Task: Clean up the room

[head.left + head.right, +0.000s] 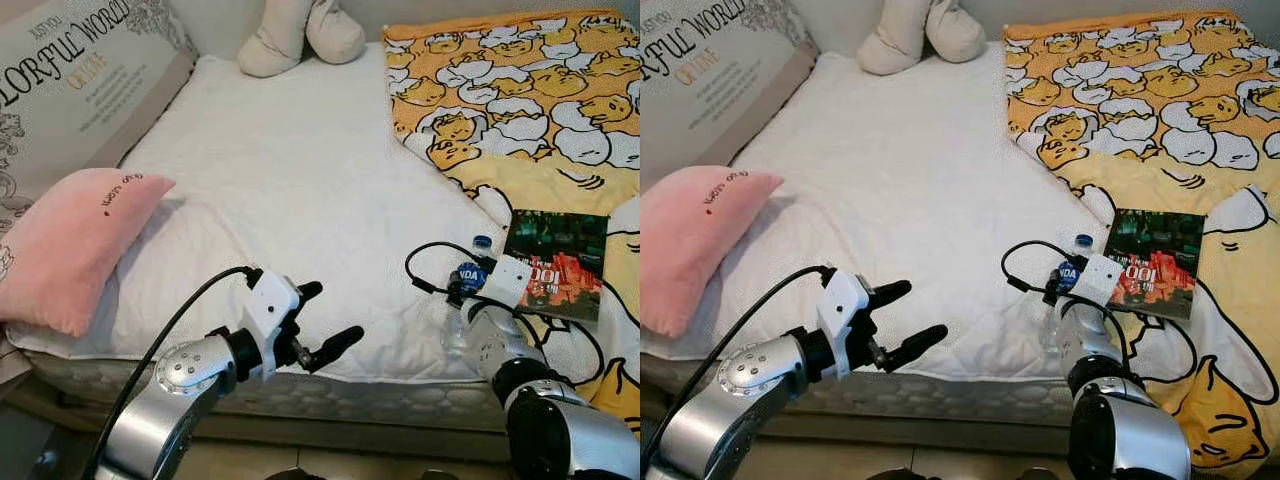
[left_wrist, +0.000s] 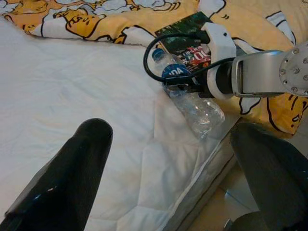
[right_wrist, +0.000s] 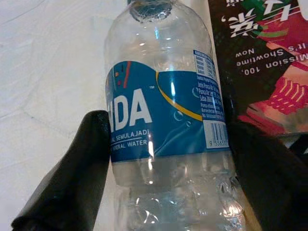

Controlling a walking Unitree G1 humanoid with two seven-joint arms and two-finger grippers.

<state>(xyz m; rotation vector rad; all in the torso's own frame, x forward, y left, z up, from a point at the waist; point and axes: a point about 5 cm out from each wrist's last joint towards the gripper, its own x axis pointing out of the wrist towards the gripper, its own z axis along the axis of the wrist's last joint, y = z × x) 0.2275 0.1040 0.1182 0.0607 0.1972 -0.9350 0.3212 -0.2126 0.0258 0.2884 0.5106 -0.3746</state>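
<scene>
Pick-up step: right tool (image 3: 168, 159) clenched on water bottle (image 3: 166, 120) lying on bed (image 1: 300, 180) beside book (image 1: 556, 262); left tool (image 1: 322, 322) released; next, lift clear.

Pink pillow (image 1: 70, 245) at the white mattress (image 1: 300, 180) edge, cream plush toy (image 1: 300, 35) beyond.

both eye views look forward and down over the bed (image 1: 300, 180) from its near edge. each wrist view looks along its fingers; all four share the water bottle (image 3: 166, 120).
</scene>
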